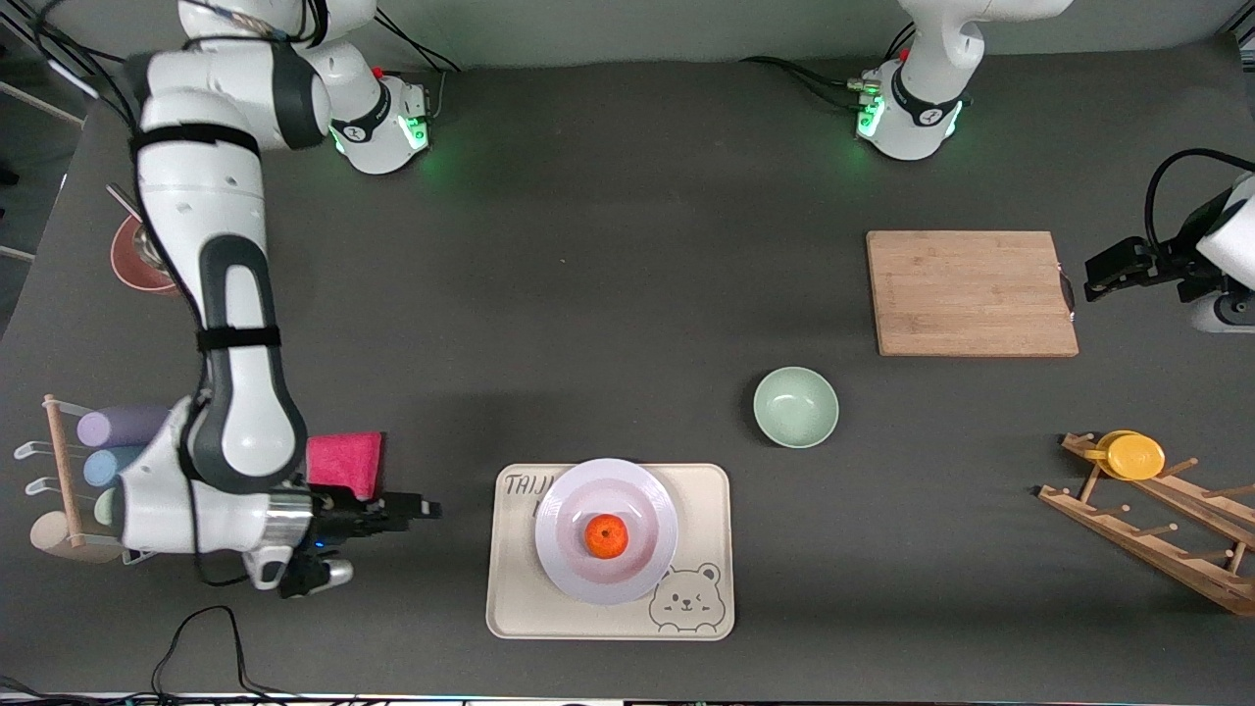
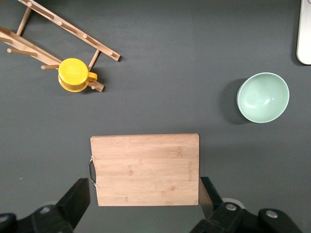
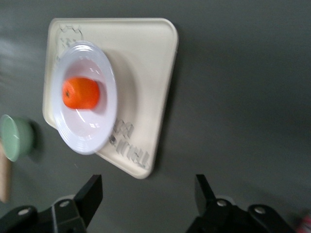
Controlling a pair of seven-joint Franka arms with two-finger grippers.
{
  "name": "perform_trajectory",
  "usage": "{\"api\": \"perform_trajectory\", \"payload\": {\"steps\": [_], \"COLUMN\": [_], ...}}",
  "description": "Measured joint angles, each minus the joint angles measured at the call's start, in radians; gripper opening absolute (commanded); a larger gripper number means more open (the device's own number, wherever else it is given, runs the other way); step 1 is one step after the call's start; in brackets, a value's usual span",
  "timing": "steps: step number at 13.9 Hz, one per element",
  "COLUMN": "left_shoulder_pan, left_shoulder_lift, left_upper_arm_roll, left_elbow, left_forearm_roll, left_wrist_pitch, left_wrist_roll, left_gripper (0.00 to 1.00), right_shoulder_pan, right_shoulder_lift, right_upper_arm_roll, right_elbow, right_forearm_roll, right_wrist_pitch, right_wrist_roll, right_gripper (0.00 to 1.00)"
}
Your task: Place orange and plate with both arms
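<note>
The orange [image 1: 607, 535] lies in the middle of the pale lavender plate [image 1: 647, 510], which rests on the cream bear tray [image 1: 706, 490] near the front camera. Both show in the right wrist view, the orange [image 3: 80, 92] on the plate [image 3: 104, 131]. My right gripper [image 1: 426, 509] is open and empty, beside the tray toward the right arm's end of the table; its fingers [image 3: 92, 191] are spread wide over bare table. My left gripper [image 1: 1090, 282] is open and empty, beside the wooden cutting board [image 1: 971, 292] at the left arm's end; its fingers [image 2: 80, 194] are high above the table.
A mint-green bowl [image 1: 795, 406] sits between the tray and the cutting board. A wooden rack with a yellow cup [image 1: 1132, 456] stands at the left arm's end. A pink cloth [image 1: 345, 461], a rack of pastel cups [image 1: 108, 451] and a reddish dish [image 1: 137, 260] lie at the right arm's end.
</note>
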Motion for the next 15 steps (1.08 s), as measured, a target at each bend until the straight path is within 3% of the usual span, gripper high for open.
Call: {"api": "perform_trajectory", "payload": {"steps": [4, 8, 11, 15], "left_shoulder_pan": [0.047, 0.07, 0.07, 0.07], "left_shoulder_lift": [-0.003, -0.002, -0.002, 0.005], "left_upper_arm_roll": [-0.05, -0.091, -0.093, -0.096], "left_elbow": [-0.012, -0.013, -0.011, 0.002], "left_forearm_roll": [-0.003, -0.004, -0.004, -0.004], "left_wrist_pitch": [0.004, 0.015, 0.018, 0.019], "left_wrist_roll": [0.001, 0.001, 0.001, 0.001], "left_gripper": [1.0, 1.0, 1.0, 1.0], "right_shoulder_pan": [-0.027, -0.069, -0.145, -0.192], "right_shoulder_lift": [-0.294, -0.568, -0.702, -0.766], "right_upper_arm_roll": [-0.006, 0.027, 0.147, 0.201], "right_elbow": [-0.168, -0.337, -0.391, -0.41], "right_forearm_roll": [-0.345, -0.56, -0.665, -0.692], "right_wrist_pitch": [-0.089, -0.198, -0.282, -0.296], "right_wrist_roll": [0.002, 0.137, 0.255, 0.285], "right_gripper": [1.0, 1.0, 1.0, 1.0]}}
